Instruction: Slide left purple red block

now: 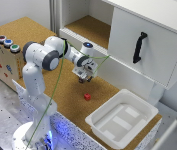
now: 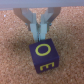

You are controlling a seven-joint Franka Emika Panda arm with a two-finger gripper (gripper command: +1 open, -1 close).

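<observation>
The purple red block [image 2: 43,55] is a dark purple cube with yellow letters on its faces, lying on the cork tabletop. In the exterior view it shows only as a small dark spot [image 1: 81,80] just under the gripper. My gripper [image 2: 40,36] sits low over the table, its fingers [image 2: 34,26] drawn close together and holding nothing. Their tips stand against one edge of the block's top face. In the exterior view the gripper [image 1: 83,76] is near the table's middle, in front of the cabinet.
A bright red small cube [image 1: 87,96] lies on the cork close to the gripper. A white bin [image 1: 138,107] stands at the exterior view's right. A white cabinet with a black handle [image 1: 139,47] and an open shelf [image 1: 90,27] are behind. A box with coloured buttons [image 1: 7,44] is at the left.
</observation>
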